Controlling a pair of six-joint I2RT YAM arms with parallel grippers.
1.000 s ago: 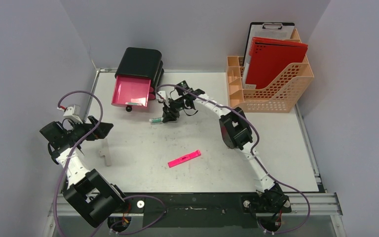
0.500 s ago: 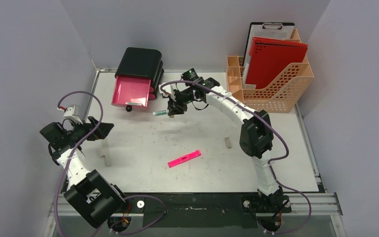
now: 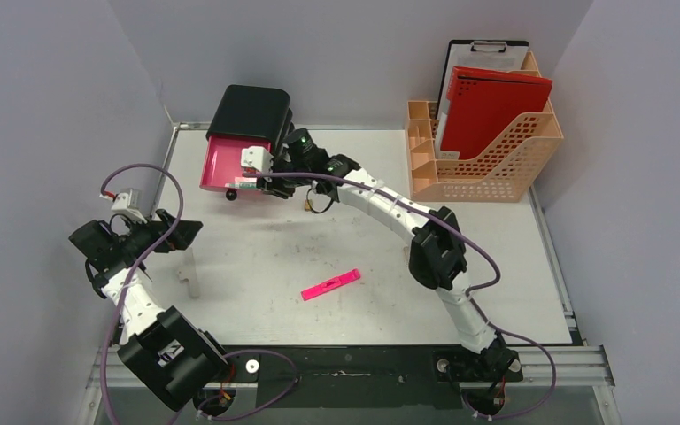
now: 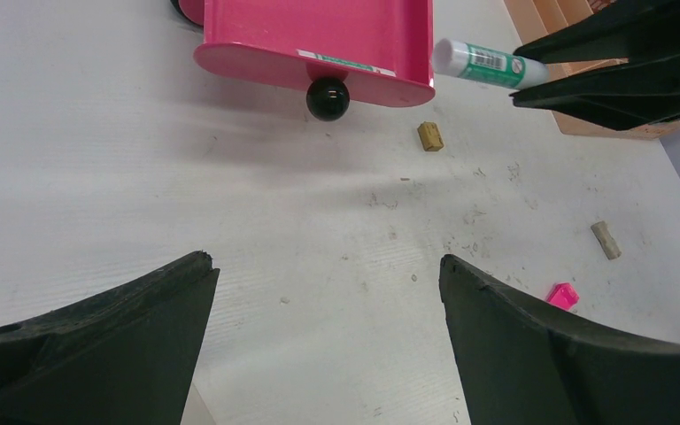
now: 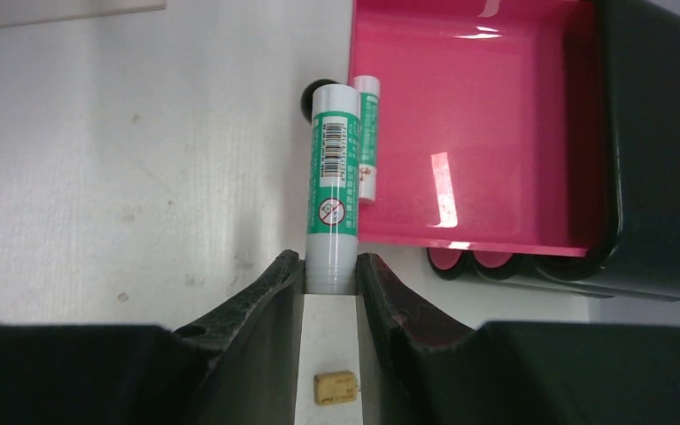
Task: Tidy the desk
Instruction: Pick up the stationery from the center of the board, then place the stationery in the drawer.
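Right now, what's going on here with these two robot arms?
The right gripper is shut on a green-and-white glue stick, holding it at the front edge of the open pink drawer, where a similar stick already lies. The left gripper hangs open over the desk, holding nothing. A pink marker lies out on the desk, not yet put away.

The scuffed white counter point(image 3: 257, 257) carries a pink stick point(image 3: 330, 284) at center, a black drawer box point(image 3: 250, 113) upper left and an orange rack point(image 3: 496, 173) upper right.
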